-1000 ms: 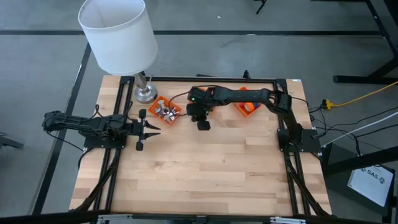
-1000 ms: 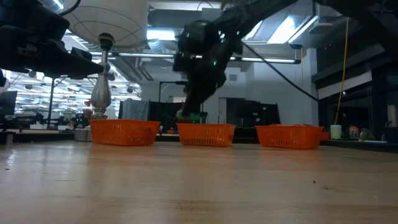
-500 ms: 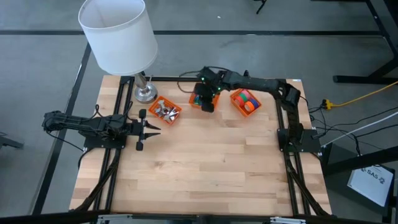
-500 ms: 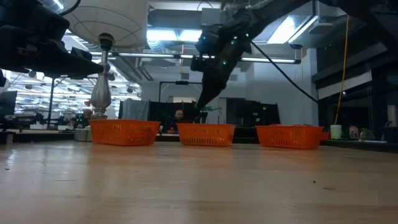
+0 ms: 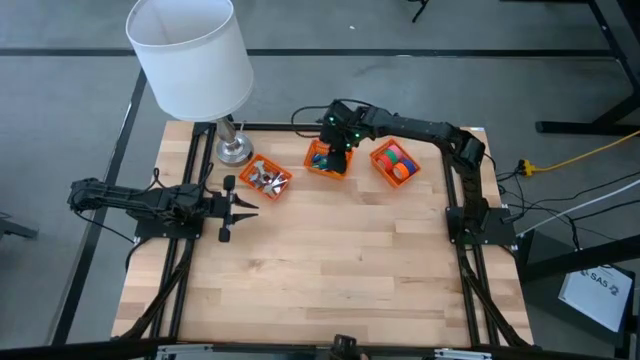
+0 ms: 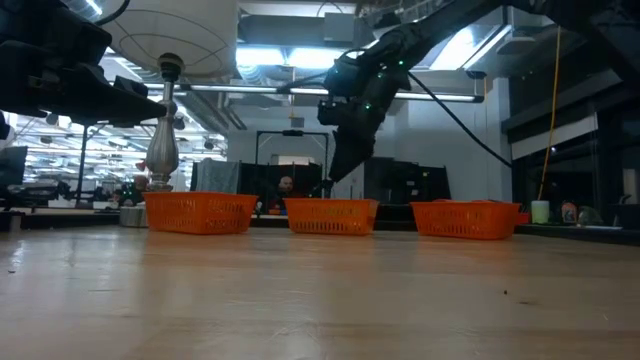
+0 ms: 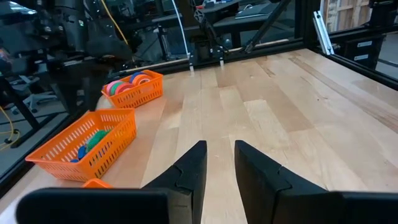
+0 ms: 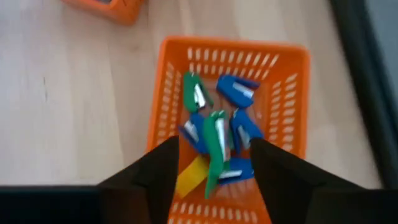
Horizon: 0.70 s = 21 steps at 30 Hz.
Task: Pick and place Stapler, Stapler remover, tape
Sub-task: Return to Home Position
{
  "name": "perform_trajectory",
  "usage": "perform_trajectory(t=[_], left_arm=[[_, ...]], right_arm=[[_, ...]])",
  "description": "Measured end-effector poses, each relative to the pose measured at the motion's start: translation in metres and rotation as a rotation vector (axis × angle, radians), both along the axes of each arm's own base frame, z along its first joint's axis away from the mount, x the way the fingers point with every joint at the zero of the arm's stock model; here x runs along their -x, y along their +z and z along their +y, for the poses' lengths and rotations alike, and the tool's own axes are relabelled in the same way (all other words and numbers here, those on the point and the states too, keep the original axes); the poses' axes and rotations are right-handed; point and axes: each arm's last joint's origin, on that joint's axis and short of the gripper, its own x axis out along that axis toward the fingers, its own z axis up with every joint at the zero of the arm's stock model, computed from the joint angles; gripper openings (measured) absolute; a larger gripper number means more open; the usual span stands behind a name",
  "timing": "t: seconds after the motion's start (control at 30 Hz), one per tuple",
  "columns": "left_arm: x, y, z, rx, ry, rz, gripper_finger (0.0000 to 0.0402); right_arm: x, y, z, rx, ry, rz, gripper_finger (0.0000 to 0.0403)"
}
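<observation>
While over mid basket [image 8: 297, 99] w/ staplers [image 8: 194, 93], right hand [image 8: 214, 148] agape, empty; left hand [image 7: 219, 147] parked table-left, slightly open.

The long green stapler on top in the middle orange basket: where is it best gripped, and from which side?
Grip the green stapler at mid-length, across its narrow width, from straight above. It lies on top of the blue staplers, and the walls of the basket block any sideways approach. The right gripper hangs open above it; the left gripper waits far off.
</observation>
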Motion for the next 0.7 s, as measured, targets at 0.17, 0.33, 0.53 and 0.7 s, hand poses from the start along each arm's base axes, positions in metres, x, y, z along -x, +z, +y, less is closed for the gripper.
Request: perform_trajectory(t=[0.17,0.33,0.53,0.7], left_arm=[[0.000,0.000,0.000,0.000,-0.001,0.000,0.0078],[0.000,0.000,0.000,0.000,-0.002,0.000,0.0078],[0.000,0.000,0.000,0.000,-0.002,0.000,0.0078],[0.000,0.000,0.000,0.000,-0.002,0.000,0.0080]], right_arm=[[0.004,-0.003,0.011,-0.098,-0.019,0.065,0.0238],[-0.002,-0.005,0.036,-0.143,-0.018,0.117,0.0244],[-0.014,-0.010,0.084,-0.127,0.136,0.149,0.0235],[0.006,-0.025,0.126,-0.122,0.207,0.132,0.0230]])
